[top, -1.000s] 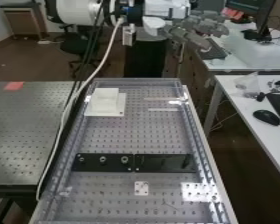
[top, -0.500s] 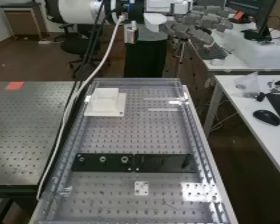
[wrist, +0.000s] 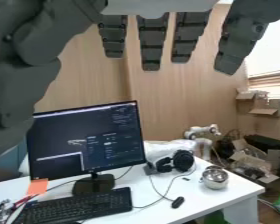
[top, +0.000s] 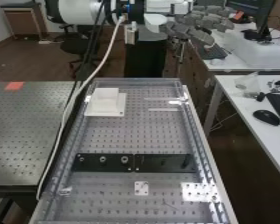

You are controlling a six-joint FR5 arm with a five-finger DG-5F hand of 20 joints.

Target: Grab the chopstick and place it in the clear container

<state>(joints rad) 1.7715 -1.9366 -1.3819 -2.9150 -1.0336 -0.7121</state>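
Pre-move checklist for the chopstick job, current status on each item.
1. Hand open: ok, fingers straight.
2. Hand empty: ok, nothing held between the fingers.
3. Hand over the perforated board: not ok, it is raised past the board's far right corner.
4. Chopstick identified: cannot tell; pale strips near the board's far end might be it, or glare.
5. Clear container identified: cannot tell whether the clear rim round the board is meant.
6. Cable off the white block: ok, it passes left of it in the high view.
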